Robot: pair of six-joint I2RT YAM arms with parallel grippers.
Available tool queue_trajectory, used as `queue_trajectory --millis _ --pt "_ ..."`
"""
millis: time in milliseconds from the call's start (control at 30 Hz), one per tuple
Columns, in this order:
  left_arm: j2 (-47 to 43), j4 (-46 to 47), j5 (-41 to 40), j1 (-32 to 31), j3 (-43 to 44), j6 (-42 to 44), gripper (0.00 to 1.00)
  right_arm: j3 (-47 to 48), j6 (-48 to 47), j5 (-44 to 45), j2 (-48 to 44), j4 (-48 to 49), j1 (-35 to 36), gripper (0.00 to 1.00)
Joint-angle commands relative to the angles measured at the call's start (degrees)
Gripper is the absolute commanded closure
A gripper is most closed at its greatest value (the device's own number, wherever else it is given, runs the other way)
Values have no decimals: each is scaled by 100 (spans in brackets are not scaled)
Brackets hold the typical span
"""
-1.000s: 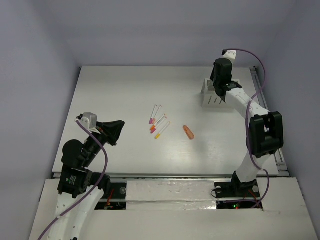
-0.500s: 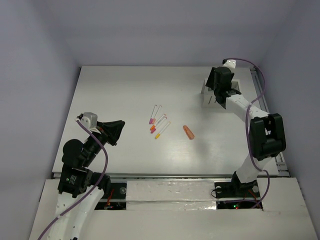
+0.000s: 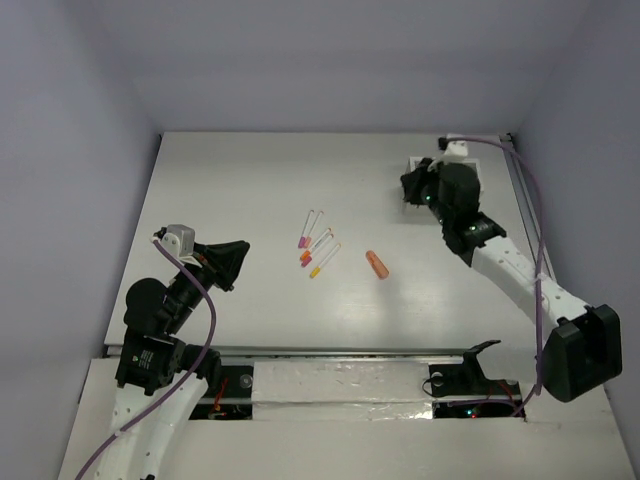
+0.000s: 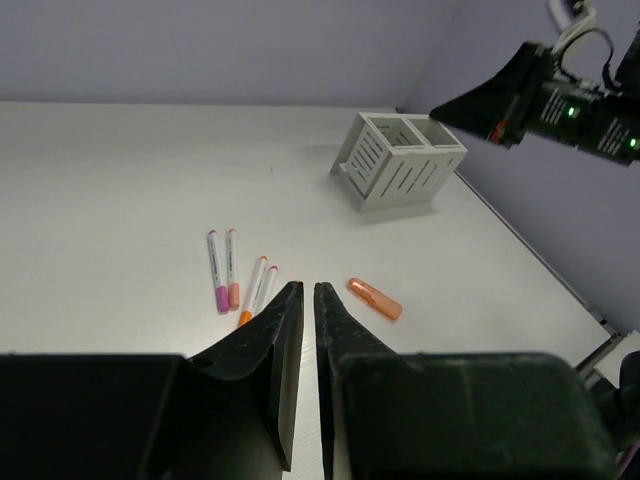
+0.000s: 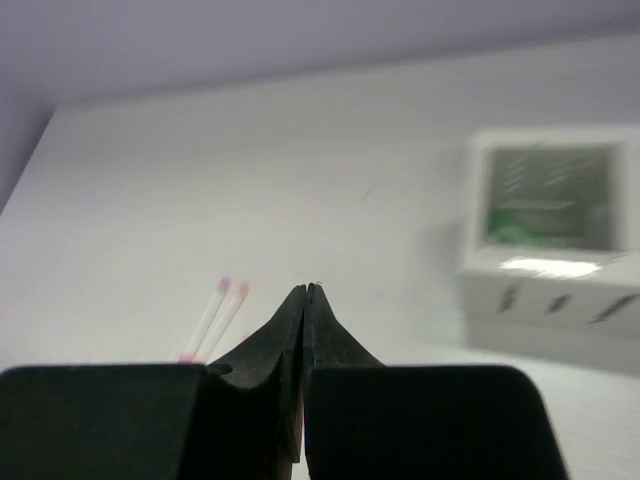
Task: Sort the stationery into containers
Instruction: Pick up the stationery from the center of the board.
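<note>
While the right gripper [image 5: 308,291] is hanging clenched on nothing beside the holder [image 5: 545,215], on the side toward the pens, I am reading the sort as barely begun. A mint green piece [image 5: 514,232] is sitting inside the compartment that faces the right wrist camera. The other compartment is not showing its inside, so I am leaving it unjudged. The left gripper [image 4: 308,290] is hovering low at the near left of the table [image 3: 230,170], jaws all but closed with a hairline gap showing and nothing between them. The pens [image 3: 316,243] are lying loose in a small cluster mid-table, with pink, orange and yellow caps, well apart from the holder. The orange chunky piece [image 3: 377,264] is lying by itself near their right. I am judging one item done, with the pens and the orange piece left to carry over.
</note>
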Motion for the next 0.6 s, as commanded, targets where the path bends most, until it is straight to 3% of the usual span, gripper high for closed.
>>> queue_trajectory --millis 0,167,233,300,567 --pt "62 302 -23 -31 77 -24 94 -584 29 -955 118 -428 926 100" --pt "1 294 -76 -31 68 -41 94 -656 -243 -473 891 -1219 1703 99" --pt "-34 285 -85 -31 68 -41 94 -735 -217 -105 1015 -1290 1704 59" --pt "-69 294 -94 -31 68 -41 92 -710 -217 55 1094 -1474 1704 34" --pt "-95 302 -59 -31 68 -24 88 -490 -331 276 1419 -1984 1704 24"
